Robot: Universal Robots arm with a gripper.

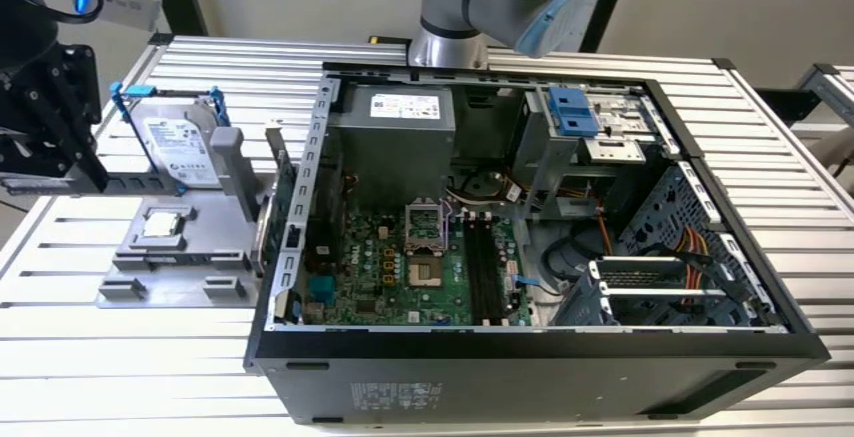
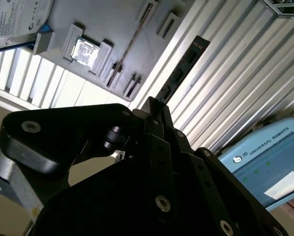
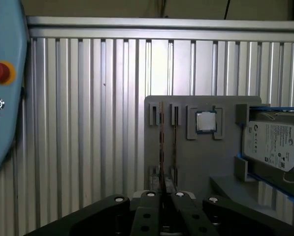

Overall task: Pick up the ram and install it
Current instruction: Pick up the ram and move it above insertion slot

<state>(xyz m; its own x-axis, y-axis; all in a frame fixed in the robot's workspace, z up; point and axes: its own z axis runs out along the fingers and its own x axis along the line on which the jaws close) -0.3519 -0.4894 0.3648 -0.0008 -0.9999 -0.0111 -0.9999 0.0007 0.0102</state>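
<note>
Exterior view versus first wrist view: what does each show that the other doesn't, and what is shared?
From the exterior view: the open black computer case with its green motherboard. From the first wrist view: the black hand shut on the long thin ram circuit-board stick, edge-on. In both: the grey parts tray, the blue-bracketed silver hard drive and the small square silver processor chip.

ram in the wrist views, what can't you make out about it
Second wrist view: the gripper hides the near end of the ram.
First wrist view: the ram is edge-on, a thin line, so its chips are hidden and whether it is clear of the gray fixture cannot be told.
</note>
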